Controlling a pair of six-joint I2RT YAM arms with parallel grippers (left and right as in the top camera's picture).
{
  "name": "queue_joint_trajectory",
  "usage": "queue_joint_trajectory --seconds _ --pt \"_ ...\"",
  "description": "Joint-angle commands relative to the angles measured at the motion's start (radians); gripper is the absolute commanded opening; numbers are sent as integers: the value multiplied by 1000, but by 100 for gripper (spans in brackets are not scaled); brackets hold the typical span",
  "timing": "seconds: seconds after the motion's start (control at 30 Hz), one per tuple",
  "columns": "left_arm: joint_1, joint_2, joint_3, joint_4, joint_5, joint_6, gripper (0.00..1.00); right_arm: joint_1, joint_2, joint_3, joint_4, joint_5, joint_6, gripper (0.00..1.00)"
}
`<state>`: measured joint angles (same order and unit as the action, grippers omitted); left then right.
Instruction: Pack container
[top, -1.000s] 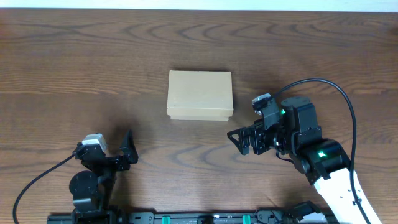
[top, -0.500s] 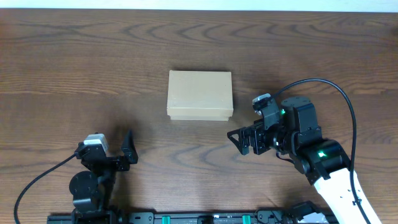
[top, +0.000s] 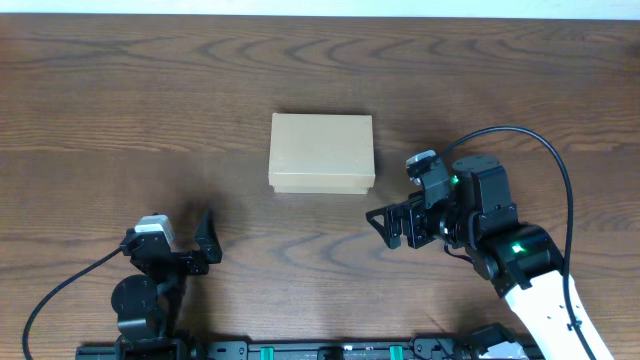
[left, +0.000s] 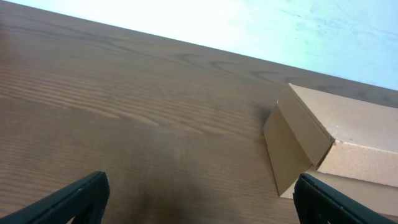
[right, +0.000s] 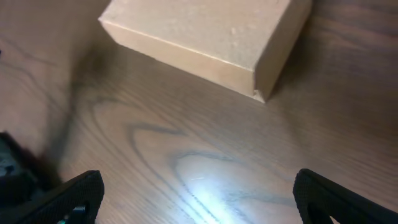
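Observation:
The container (top: 321, 152) is a plain tan cardboard box with its lid closed, lying flat near the table's middle. It shows at the right in the left wrist view (left: 339, 146) and at the top in the right wrist view (right: 205, 40). My left gripper (top: 205, 240) is open and empty at the front left, well short of the box; its fingertips frame bare wood (left: 198, 199). My right gripper (top: 382, 225) is open and empty, just to the front right of the box, above bare wood (right: 198, 199).
The wooden table (top: 120, 110) stretches around the box. A black cable (top: 540, 140) loops over the right arm. The arms' mounting rail (top: 320, 350) runs along the front edge.
The left arm has not moved. The right arm and the box have not moved.

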<state>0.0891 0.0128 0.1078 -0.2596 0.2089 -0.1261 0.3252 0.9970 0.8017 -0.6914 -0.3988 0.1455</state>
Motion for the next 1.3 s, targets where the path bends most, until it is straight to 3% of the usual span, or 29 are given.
queue_joint_trajectory --seconds 0.0,0.37,0.6,0.9,1.27 --pt "4 -8 -27 -1 -10 18 95 32 -79 -16 -3 118 -69 99" --pt "4 -8 -27 -1 -10 18 95 304 -605 -443 251 396 -125 99" --pt "4 -8 -27 -1 -10 18 95 330 -864 -649 292 393 -124 99" --pt "4 -8 -27 -1 -10 18 95 328 -993 -688 309 399 -125 99" --pt "4 -8 -27 -1 -10 18 96 328 -990 -688 308 399 -125 99"
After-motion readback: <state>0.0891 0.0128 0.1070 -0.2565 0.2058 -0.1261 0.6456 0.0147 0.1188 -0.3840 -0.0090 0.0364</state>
